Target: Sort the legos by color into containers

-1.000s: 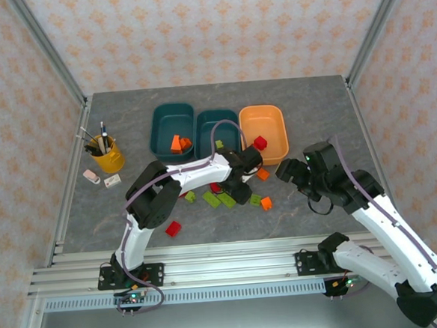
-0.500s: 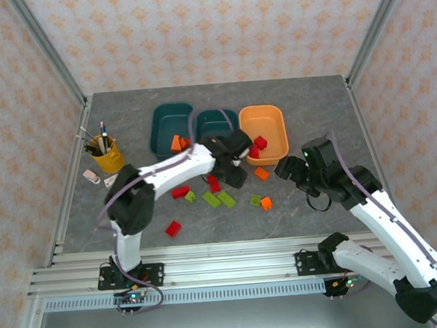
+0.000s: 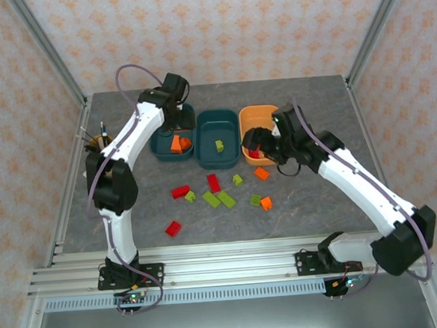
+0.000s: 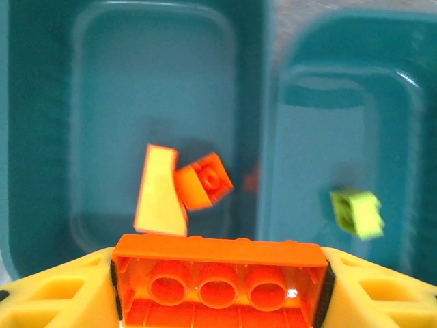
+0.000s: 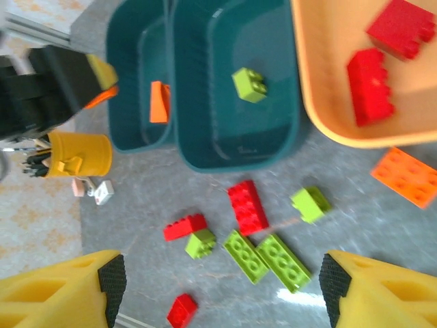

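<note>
My left gripper (image 4: pixel 218 290) is shut on an orange brick (image 4: pixel 218 277), held above the left teal tub (image 3: pixel 157 138). That tub (image 4: pixel 109 102) holds an orange wedge (image 4: pixel 160 201) and a small orange brick (image 4: pixel 203 181). The middle teal tub (image 3: pixel 205 151) holds one green brick (image 4: pixel 356 212). My right gripper (image 3: pixel 256 142) hangs open over the left part of the orange tub (image 3: pixel 264 116), with nothing between its fingers (image 5: pixel 68 290). Two red bricks (image 5: pixel 372 85) lie in the orange tub (image 5: pixel 321 82). Loose red (image 3: pixel 214 183), green (image 3: pixel 219 199) and orange (image 3: pixel 261 173) legos lie on the table in front of the tubs.
A yellow cup (image 3: pixel 107 158) with pens stands at the left, with two small white items (image 3: pixel 102 178) beside it. One red brick (image 3: pixel 173 228) lies alone nearer the front rail. Metal posts and patterned walls close in the table.
My left arm swung from the loose pile up and left to the left teal tub, carrying the orange brick. My right arm moved left and away, to over the orange tub.
</note>
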